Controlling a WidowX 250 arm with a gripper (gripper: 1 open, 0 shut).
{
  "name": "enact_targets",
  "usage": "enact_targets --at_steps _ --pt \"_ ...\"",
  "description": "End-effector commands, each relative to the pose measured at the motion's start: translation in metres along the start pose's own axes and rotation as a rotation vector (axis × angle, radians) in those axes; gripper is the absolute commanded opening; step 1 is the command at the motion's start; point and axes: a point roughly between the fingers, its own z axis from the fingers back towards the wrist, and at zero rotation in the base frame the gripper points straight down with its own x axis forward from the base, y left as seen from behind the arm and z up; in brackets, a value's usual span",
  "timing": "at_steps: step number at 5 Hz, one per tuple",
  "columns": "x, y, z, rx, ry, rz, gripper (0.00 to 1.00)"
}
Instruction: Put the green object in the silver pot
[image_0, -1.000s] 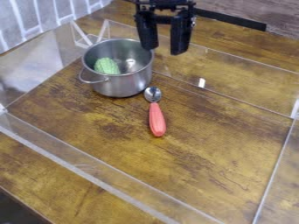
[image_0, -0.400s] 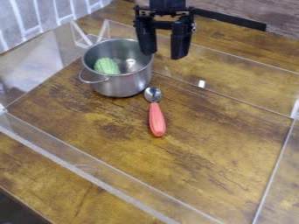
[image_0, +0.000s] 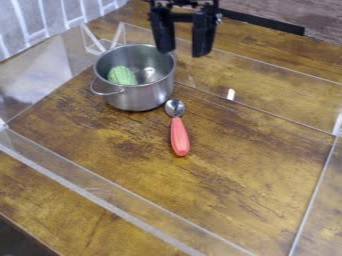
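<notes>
Shifting left since earlier, the claw (image_0: 182, 48), fingers apart, near the silver pot (image_0: 135, 78).

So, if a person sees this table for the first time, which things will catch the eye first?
Probably the red-handled spoon, bright against the brown wood, lying near the middle with its metal bowl toward the pot. Next, the shiny silver pot at upper left, with the pale green object inside it. The dark gripper stands out at the top edge, just right of the pot.
</notes>
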Motion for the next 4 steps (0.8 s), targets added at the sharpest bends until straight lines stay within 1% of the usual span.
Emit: enact_targets --at_steps 1,2,3,4 --pt "-0.008 0.019 0.043 0.021 -0.119 0.003 1.0" --pt "-0.006 0.022 0.036 0.002 -0.113 0.009 1.0" --pt "-0.004 0.024 0.027 -0.013 -0.099 0.021 1.0" --pt "-0.002 0.016 0.02 -0.027 -0.091 0.063 1.0"
